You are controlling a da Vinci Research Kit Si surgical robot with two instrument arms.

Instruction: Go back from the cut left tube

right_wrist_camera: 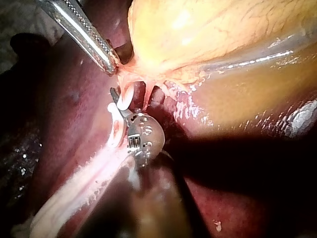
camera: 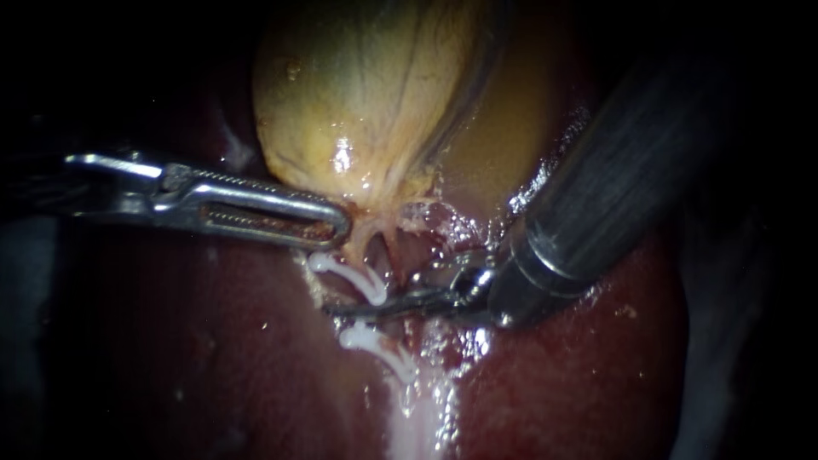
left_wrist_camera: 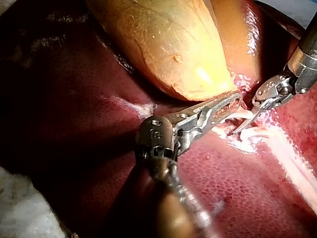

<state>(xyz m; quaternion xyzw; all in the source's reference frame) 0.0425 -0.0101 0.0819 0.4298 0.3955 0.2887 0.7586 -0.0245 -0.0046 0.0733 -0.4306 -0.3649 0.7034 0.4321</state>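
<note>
Nearest the camera, the dark red liver (camera: 213,366) is being shown wet and glistening. Over it the left tube (camera: 417,409) is being seen as a pale strip running up toward the gallbladder (camera: 358,94). On that tube, well short of the gallbladder, a white clip (camera: 375,343) is being carried. Just on the gallbladder side of this clip, the right instrument (camera: 341,310), its thick shaft coming in from the upper right, is being held across the tube. Its thin blades are being kept together, with no gap showing between them and nothing gripped, and their tips are reaching just past the tube. A little nearer the gallbladder a second white clip (camera: 351,274) is being carried on the same tube, so the blades are lying between the two clips. The stretch of tube there is being hidden by the blades, and the cut itself cannot be made out. Closer again to the gallbladder, the left instrument (camera: 336,228) is being held with its long, slotted, toothed jaws closed on the tissue at the gallbladder's narrow lower end. Farthest off, the yellow-tan gallbladder is being seen resting on the liver, its surface shining.
</note>
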